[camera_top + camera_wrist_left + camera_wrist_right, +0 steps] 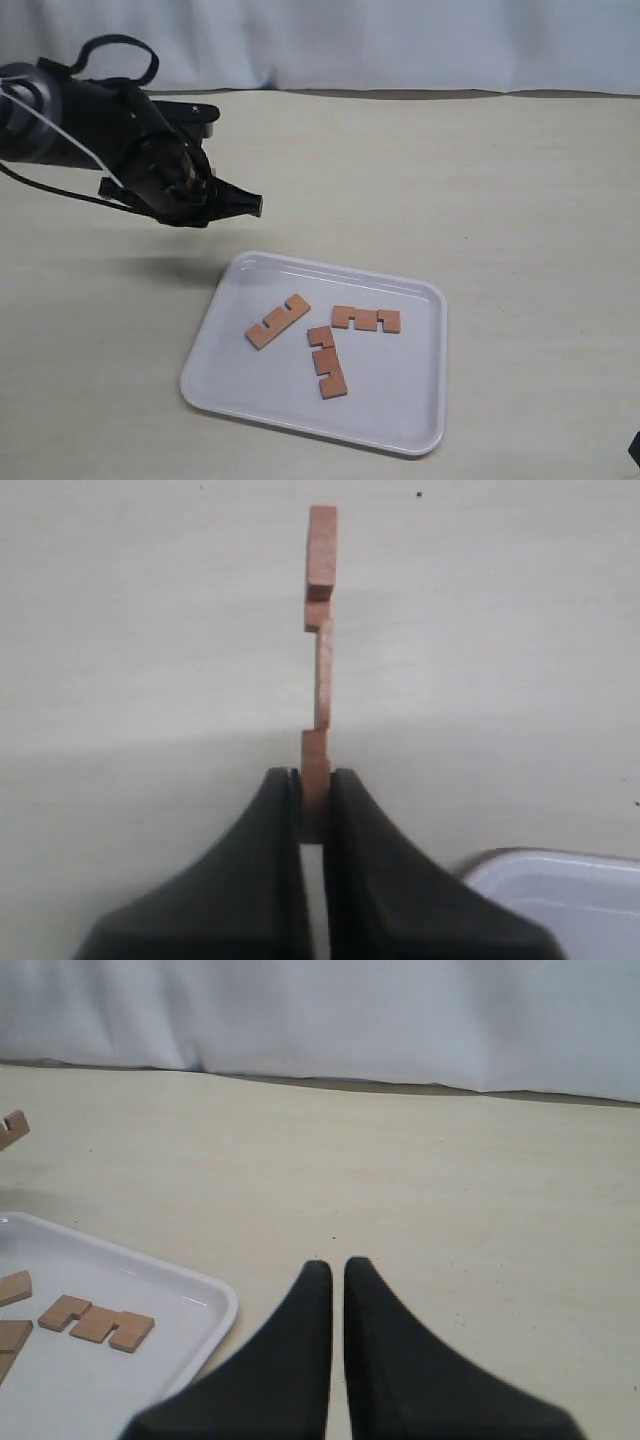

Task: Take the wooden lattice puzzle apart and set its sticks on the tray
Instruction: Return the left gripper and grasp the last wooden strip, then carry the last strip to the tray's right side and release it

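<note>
My left gripper [252,205] hovers over the table just beyond the far left corner of the white tray [400,395]. It is shut on one end of a notched reddish-brown stick [319,650], which juts straight out from between the jaws. Three more sticks lie flat on the tray: one at the left [277,321], one at the back [366,319], one in the middle [326,362]. No assembled lattice puzzle is in view. The right gripper [337,1265] is shut on nothing, high over the table beside the tray's corner [205,1305].
A white cloth backdrop [400,40] runs along the far edge of the beige table. The left arm's black body and cables [70,120] hang over the left part of the table. The tray's far left corner shows in the left wrist view [560,890].
</note>
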Motion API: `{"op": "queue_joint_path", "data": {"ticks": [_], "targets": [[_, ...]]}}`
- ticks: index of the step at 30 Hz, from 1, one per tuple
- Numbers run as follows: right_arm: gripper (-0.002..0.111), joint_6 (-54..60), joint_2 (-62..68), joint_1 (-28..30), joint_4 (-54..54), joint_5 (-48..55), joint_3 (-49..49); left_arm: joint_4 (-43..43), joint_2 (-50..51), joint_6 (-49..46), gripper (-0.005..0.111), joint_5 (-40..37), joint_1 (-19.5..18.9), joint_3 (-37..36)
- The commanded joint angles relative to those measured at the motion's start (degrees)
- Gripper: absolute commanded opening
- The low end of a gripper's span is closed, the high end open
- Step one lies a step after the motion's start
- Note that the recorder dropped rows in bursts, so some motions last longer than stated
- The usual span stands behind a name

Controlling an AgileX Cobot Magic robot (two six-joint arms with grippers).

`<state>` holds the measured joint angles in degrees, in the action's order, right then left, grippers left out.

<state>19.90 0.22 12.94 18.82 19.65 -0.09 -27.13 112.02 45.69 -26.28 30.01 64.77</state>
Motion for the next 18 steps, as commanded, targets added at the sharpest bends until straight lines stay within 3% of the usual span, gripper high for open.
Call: {"op": "queue_joint_path", "data": {"ticks": [1,6,18], "targets": [[0.004,-0.2,-0.2,-0.2,0.2,-0.1,0.1,-0.7,-5.4,-7.8,0.0,-4.1,1.6,-0.1],[0.004,-0.2,-0.2,-0.2,0.2,-0.1,0.1,0.8,-9.6,-14.9,0.0,-9.4,7.7,-1.0],[0.004,-0.2,-0.2,-0.2,0.2,-0.1,0.1,14.1,-9.4,-20.1,0.0,3.0,31.3,-4.7]]}}
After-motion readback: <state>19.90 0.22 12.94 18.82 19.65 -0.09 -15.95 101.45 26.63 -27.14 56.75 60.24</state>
